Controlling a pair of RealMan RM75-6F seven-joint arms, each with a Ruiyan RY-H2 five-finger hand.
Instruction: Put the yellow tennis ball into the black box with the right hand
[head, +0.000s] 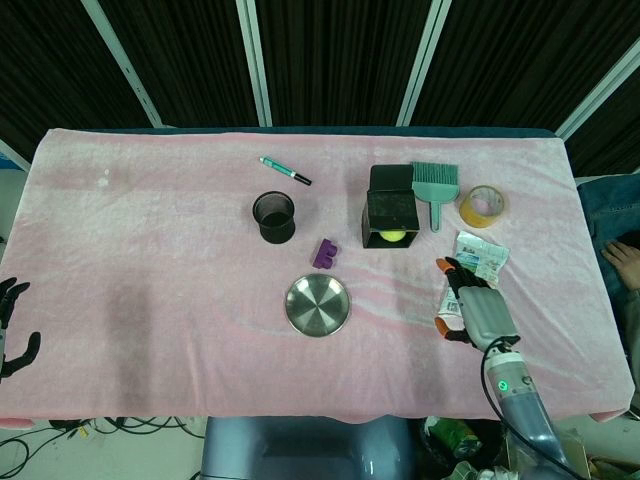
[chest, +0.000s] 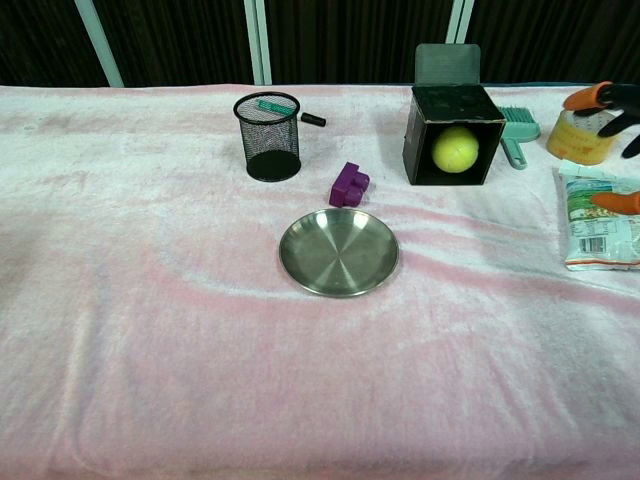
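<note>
The yellow tennis ball (chest: 455, 149) sat inside the black open-fronted box (chest: 425, 105), which lay on its side on the pink cloth-covered worktop (chest: 150, 330) with its lid flap standing up behind it; in the head view the ball (head: 392, 236) showed at the box's near opening. The right robot hand (head: 470, 311) was well apart from the box, above the printed snack packet (chest: 598, 230), released, its orange-tipped fingers (chest: 590, 97) spread and holding nothing. The left robot hand (head: 10, 330) appeared at the far left edge of the head view, over the worktop's left edge, dark fingers apart and empty. Just right of the box lay a teal hand brush (head: 435, 186), and beyond it a yellow roll of tape (head: 482, 205). A black mesh pen cup (chest: 267, 136) stood upright left of the box, with a green-barrelled marker (head: 285, 171) lying on the cloth behind it. A small purple block (chest: 349, 184) lay between the cup and the box, and a round steel dish (chest: 338, 251) sat just in front of the block.
</note>
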